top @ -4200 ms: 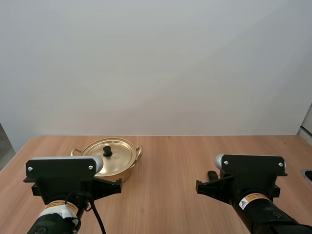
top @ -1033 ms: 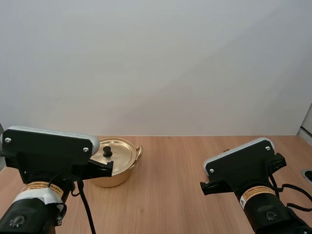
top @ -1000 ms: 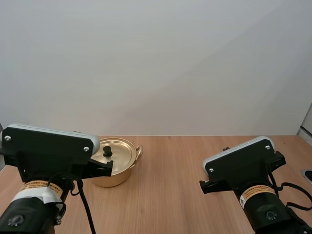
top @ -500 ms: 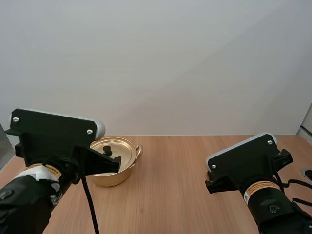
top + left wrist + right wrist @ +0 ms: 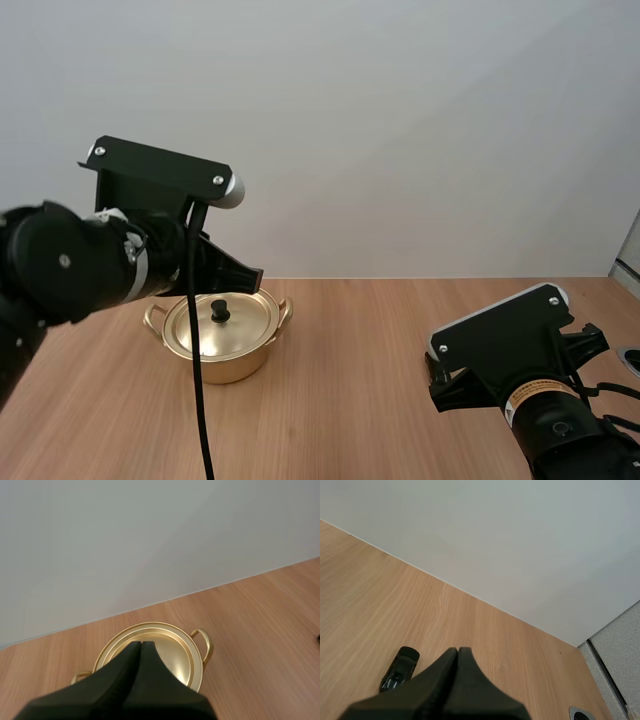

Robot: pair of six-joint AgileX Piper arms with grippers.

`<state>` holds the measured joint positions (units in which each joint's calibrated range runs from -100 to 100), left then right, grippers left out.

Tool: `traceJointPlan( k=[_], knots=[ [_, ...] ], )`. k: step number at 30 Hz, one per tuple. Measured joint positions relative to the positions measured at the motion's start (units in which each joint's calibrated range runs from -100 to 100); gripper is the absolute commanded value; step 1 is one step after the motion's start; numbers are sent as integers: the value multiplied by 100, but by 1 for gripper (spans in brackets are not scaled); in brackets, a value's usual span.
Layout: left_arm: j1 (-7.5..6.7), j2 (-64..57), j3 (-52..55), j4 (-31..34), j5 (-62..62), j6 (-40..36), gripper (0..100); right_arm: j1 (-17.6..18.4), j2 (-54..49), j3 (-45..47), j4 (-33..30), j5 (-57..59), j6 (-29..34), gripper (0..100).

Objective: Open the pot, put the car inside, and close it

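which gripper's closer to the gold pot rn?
Left. The left gripper, fingers together, hangs just above the round gold metal pot. The right gripper, also shut, is well off to the pot's right, beside the small black toy car.

The pot (image 5: 215, 345) is round and shiny gold. It has a small loop handle (image 5: 204, 647) on each side. It stands upright with its gold lid (image 5: 235, 325) on, and the lid has a black knob (image 5: 220, 311) on top. The pot sits right below the tip of the left gripper (image 5: 141, 647), whose fingers are pressed together. The car (image 5: 400, 669) is small and dark. It lies just beside the tip of the right gripper (image 5: 458, 652), not touching it.
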<state>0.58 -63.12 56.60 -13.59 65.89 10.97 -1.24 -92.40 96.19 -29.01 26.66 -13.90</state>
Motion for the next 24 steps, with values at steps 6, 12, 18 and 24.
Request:
traceJointPlan(
  k=[6,12,18,24],
  knots=[
    [0,1112,-1114,312,1372,76,0,0,0,0,-16,33,0,0],
    [0,2265,-1802,655,2161,158,0,0,0,0,-28,33,0,0],
    [0,3352,-1826,720,2048,718,0,0,0,0,-28,33,0,0],
    [0,3931,-1998,828,1535,921,9,0,0,0,-39,33,0,0]
  ],
)
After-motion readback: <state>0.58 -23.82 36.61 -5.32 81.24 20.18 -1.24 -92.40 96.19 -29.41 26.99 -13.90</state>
